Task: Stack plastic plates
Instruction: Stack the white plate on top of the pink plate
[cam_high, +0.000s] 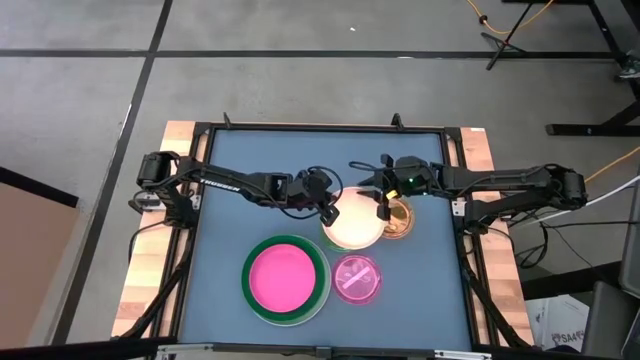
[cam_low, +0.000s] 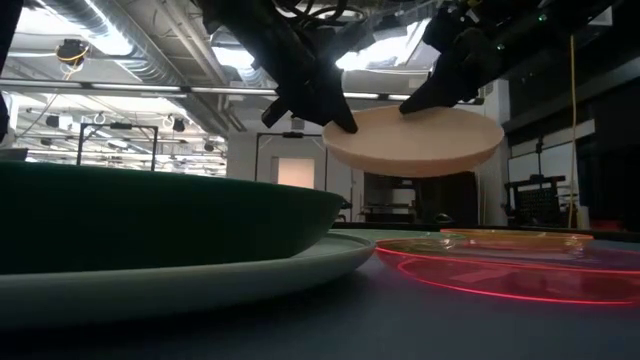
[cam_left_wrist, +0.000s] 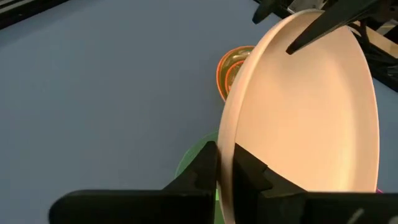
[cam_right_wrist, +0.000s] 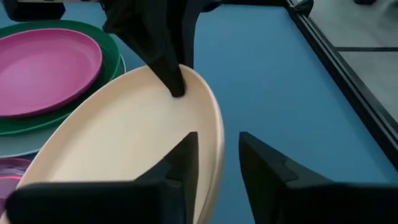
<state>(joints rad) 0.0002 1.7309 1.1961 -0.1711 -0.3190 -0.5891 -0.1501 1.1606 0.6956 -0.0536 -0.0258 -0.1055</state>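
On the near left of the surface (cam_high: 220, 170), the pink plate (cam_high: 284, 279) already sits in the dark green plate (cam_high: 256, 300), a stack in waiting. The left gripper (cam_high: 329, 212) pinches the cream plate (cam_high: 352, 228) by its left rim, lifted for transfer; the right gripper (cam_high: 384, 211) straddles the opposite rim, fingers parted, apparently releasing. Only the low view shows the plate airborne; the high and left wrist views reveal the orange plate (cam_left_wrist: 227, 67) beneath.

Seven plastic plates (cam_high: 352, 228); two arms.
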